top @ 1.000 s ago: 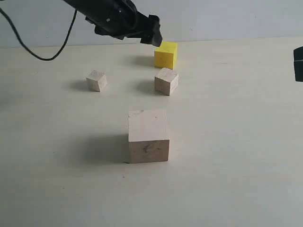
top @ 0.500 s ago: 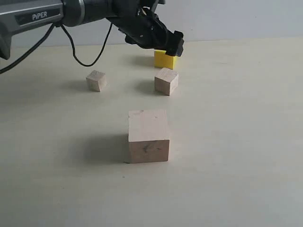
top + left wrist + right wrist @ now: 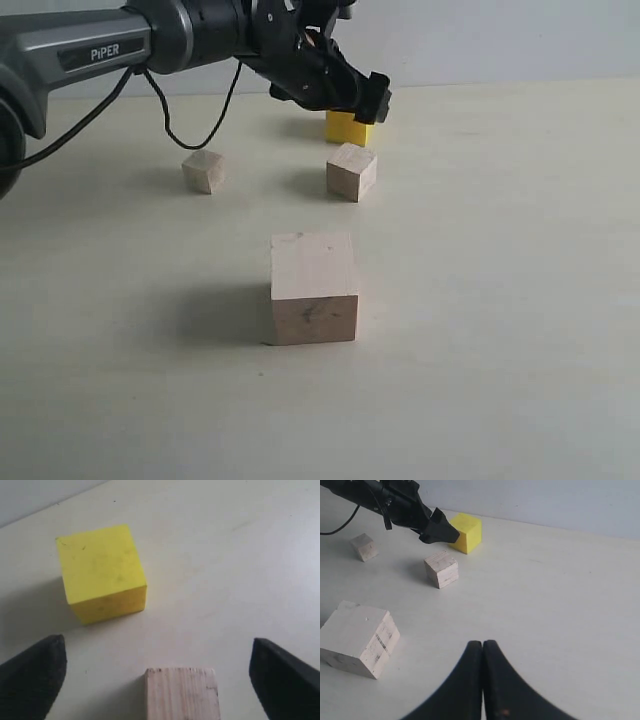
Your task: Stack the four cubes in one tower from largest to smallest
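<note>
Four cubes, each alone on the desk (image 3: 500, 300), nothing stacked yet. The base is the large cube (image 3: 313, 287), nearest us. Which goes next? (K.)

The yellow cube (image 3: 346, 130), on the far side, just behind the medium-small cube (image 3: 351, 171). The tiny cube (image 3: 204, 170) sits well apart, on the left arm's side. (R.)

Which arm? (K.)

Left. The left pincer (image 3: 372, 97) hangs close by the yellow cube, covering its upper part from where we stand, jaws spread wide with nothing in them. The right pincer (image 3: 482, 680) is clenched on nothing, well away. (R.)

Lined up? (K.)

Not quite, I'd say. In the left wrist camera the yellow cube lies ahead of the fingertips, closer to one finger than the other. An edge of the medium-small cube sits midway in the gap. The yellow faces are turned a little against the line between the fingers. It's a cube, so no long axis. My guess: forward, sideways, a slight twist, then down. (R.)

Risk noted: a finger clipping the medium-small cube. (K.)
</note>
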